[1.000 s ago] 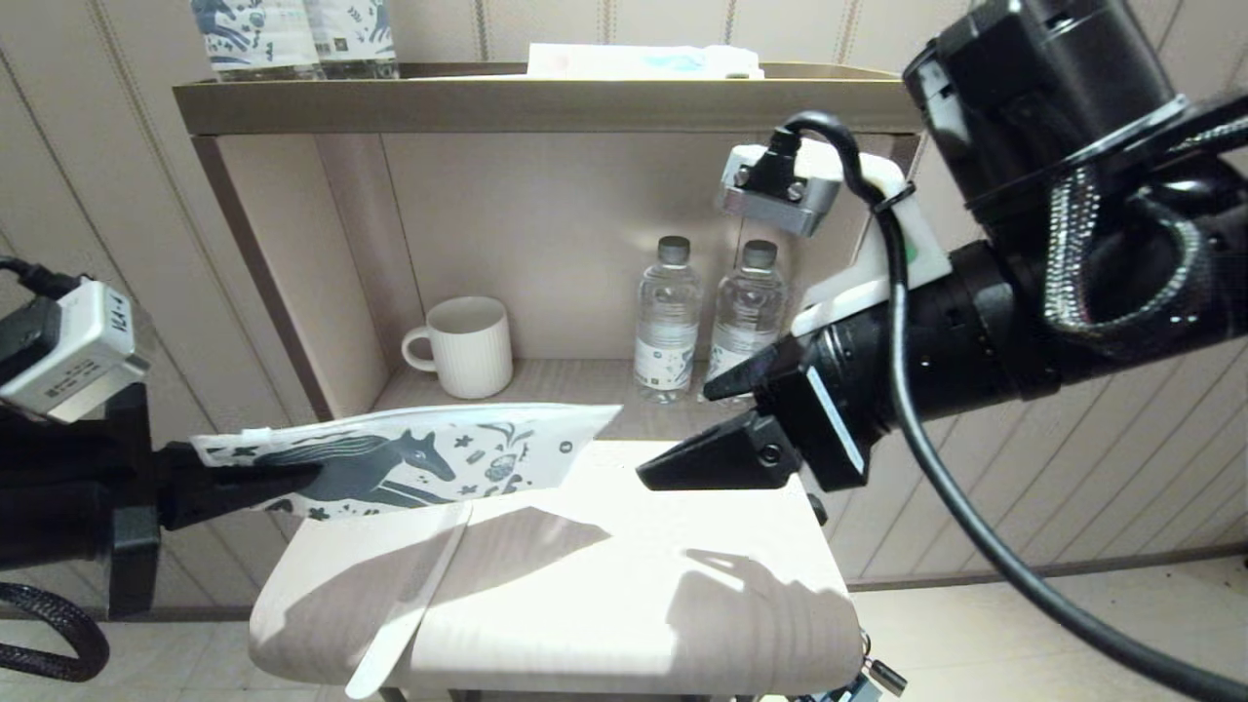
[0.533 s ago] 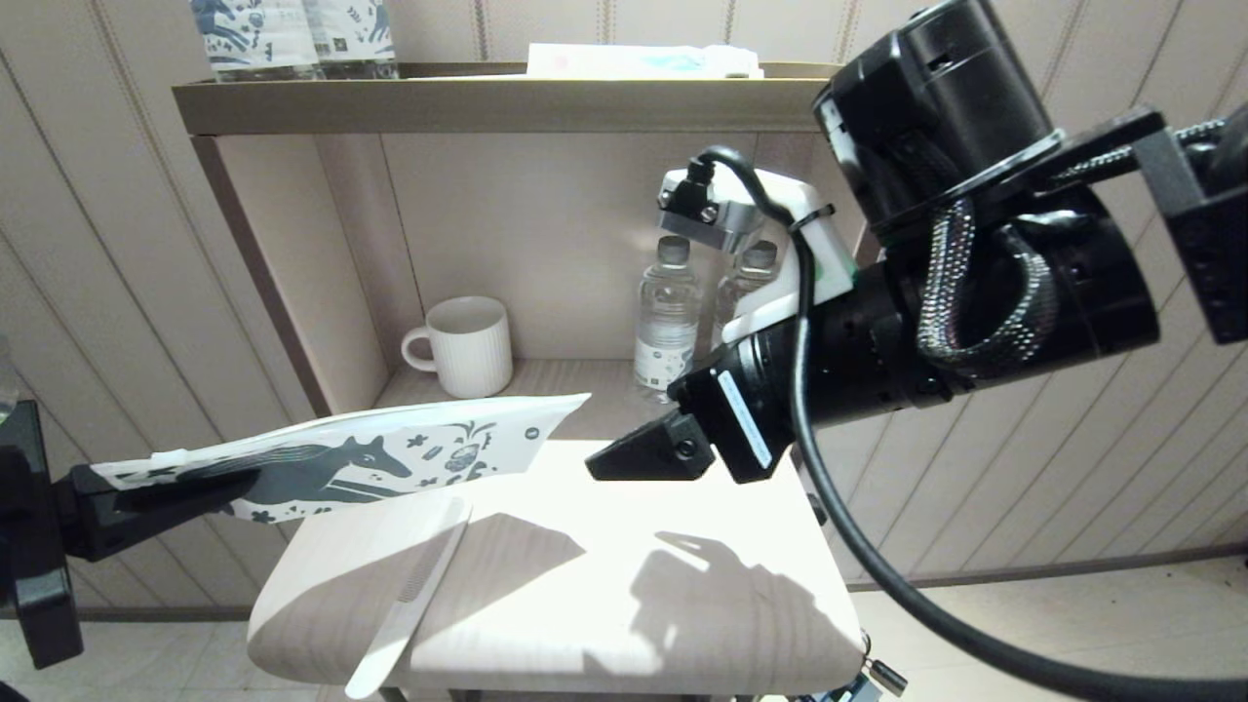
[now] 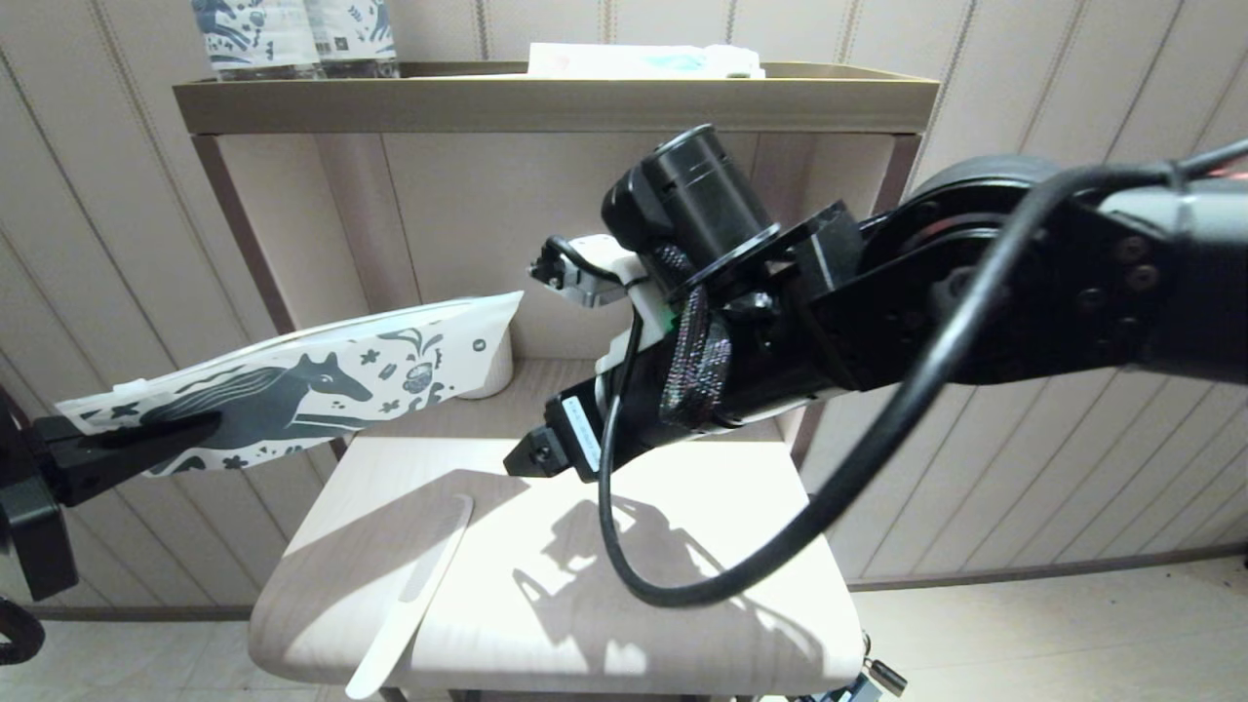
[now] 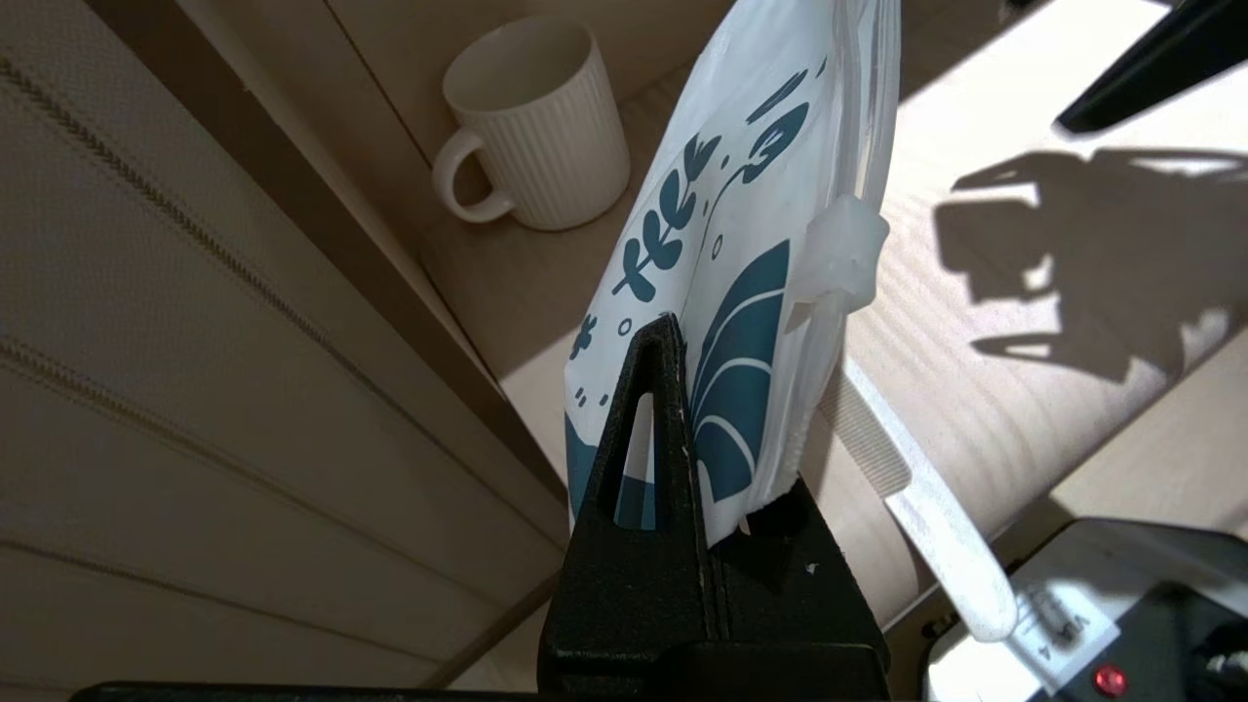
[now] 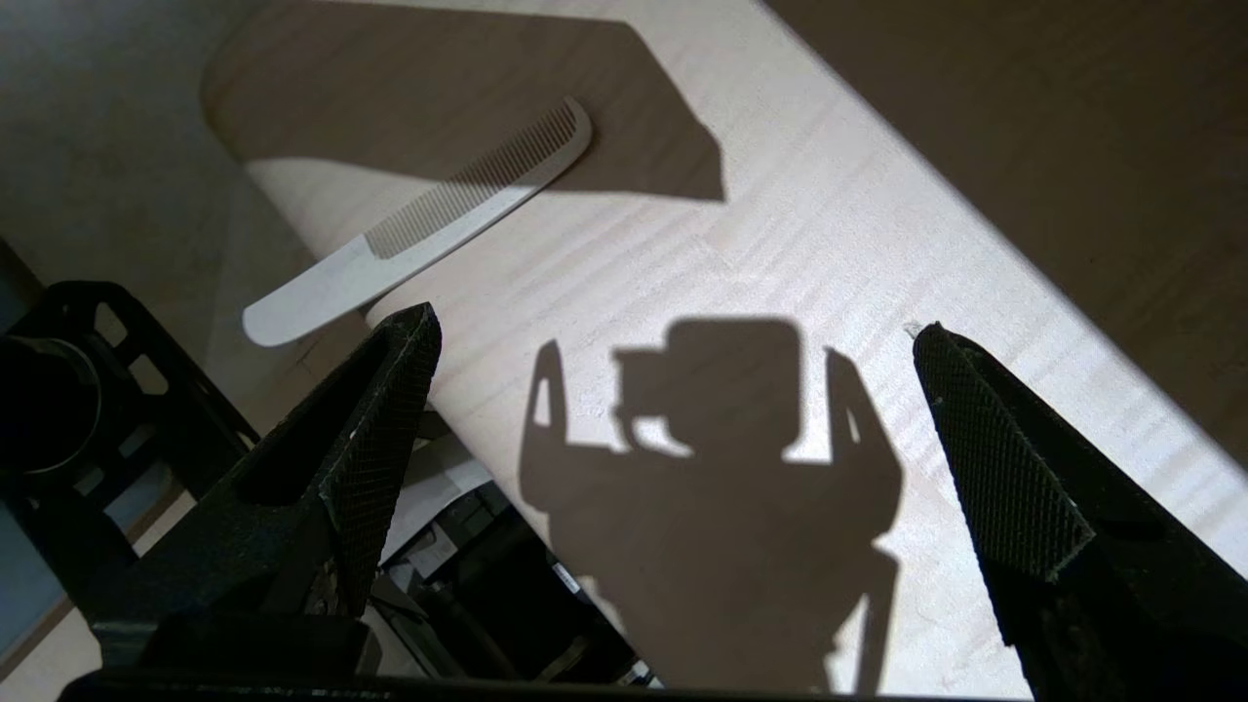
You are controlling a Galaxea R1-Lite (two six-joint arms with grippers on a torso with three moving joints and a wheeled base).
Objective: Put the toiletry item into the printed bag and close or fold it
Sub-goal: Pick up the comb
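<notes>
Head view: left gripper (image 3: 146, 444), at the far left, clamps one end of the bag (image 3: 292, 390), a flat whitish plastic pouch printed with a dark blue horse and doodles, held in the air and tilted up toward the shelf. The comb (image 3: 414, 590), slim, white and flat, lies on the pale wood-grain table (image 3: 682, 624) below the bag, its handle overhanging the front edge. Right gripper (image 3: 531, 456) hangs over the table, just right of the comb, apart from it.

Left wrist view: black fingers (image 4: 648, 439) pinch the bag's printed end; a ribbed white mug (image 4: 546, 132) stands on the shelf behind.

Right wrist view: cross-hatched fingers (image 5: 390, 429) are spread wide, gripping nothing; the comb's fine teeth lie beyond them.
</notes>
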